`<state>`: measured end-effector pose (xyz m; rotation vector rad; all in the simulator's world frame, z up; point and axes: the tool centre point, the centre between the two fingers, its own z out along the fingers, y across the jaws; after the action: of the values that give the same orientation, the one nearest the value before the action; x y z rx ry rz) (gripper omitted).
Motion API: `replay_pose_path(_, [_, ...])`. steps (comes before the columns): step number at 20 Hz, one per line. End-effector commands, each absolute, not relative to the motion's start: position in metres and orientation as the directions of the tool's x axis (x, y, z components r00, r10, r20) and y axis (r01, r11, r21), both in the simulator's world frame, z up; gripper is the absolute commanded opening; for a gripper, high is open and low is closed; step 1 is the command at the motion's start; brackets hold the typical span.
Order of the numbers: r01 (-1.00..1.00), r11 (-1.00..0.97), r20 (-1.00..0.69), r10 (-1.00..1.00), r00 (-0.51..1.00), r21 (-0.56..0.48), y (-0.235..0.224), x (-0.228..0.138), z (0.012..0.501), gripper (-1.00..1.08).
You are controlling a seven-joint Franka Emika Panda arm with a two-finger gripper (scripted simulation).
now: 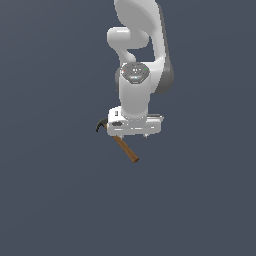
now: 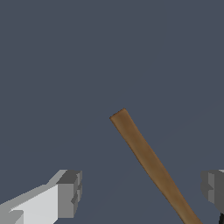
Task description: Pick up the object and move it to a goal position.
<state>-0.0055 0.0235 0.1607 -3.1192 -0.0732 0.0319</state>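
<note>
The hammer [image 1: 121, 143] lies slantwise under the gripper [image 1: 135, 134], its handle running between the spread fingers [image 2: 69, 194], nearer one, touching neither.

Exterior view: sitting high and back from the arm [image 1: 137, 65], looking steeply down onto it and the grey surface [image 1: 50, 200].
Wrist view: riding close behind the pincer [image 2: 142, 190], looking out between its fingers [image 2: 70, 192].
Shared: both views are taking in the hammer [image 1: 125, 147] handle and surrounding surface.
</note>
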Motion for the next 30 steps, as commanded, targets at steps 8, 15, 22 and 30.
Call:
replay_pose_path(8, [-0.018, -0.999, -0.006, -0.018, 1.0, -0.031, 0.004, 0.0, 0.175, 1.0])
replay_pose_path(15, [-0.022, -0.999, -0.005, -0.022, 1.0, -0.031, 0.002, 0.0, 0.176, 1.0])
replay_pose_path(22, [0.018, -0.999, -0.003, 0.018, 1.0, -0.027, -0.006, -0.005, 0.166, 1.0])
replay_pose_path(30, [0.127, -0.992, 0.0, 0.127, 0.992, -0.018, -0.026, -0.02, 0.141, 1.0])
